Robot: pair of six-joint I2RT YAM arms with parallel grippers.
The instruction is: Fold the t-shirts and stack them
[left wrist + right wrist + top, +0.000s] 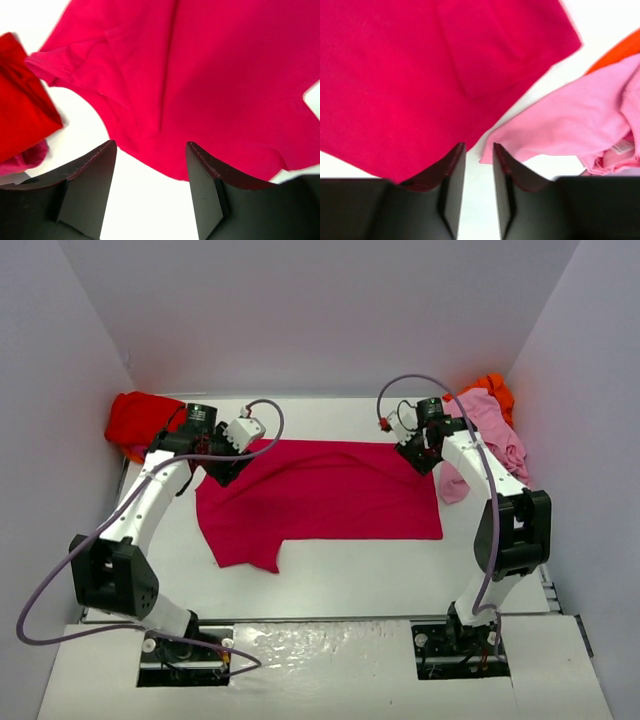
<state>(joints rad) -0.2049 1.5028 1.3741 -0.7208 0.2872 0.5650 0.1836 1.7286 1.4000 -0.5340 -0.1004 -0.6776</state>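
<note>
The crimson-magenta t-shirt (320,500) (200,75) (395,75) lies spread on the white table, its far edge folded over and one sleeve sticking out at the near left. My left gripper (222,472) (150,145) hangs over the shirt's far left corner, open, with only bare table and the hem between its fingers. At the far right corner my right gripper (425,455) (479,146) is open by a narrow gap and holds nothing. A bright red t-shirt (140,420) (20,100) is bunched at the far left. The pale pink t-shirt (490,435) (580,115) lies on the orange one (492,387) (620,52) at the far right.
White walls close in the table (350,570) at the back and on both sides. The pale pink shirt's edge reaches almost to the right gripper's fingertip. Purple cables loop over both arms.
</note>
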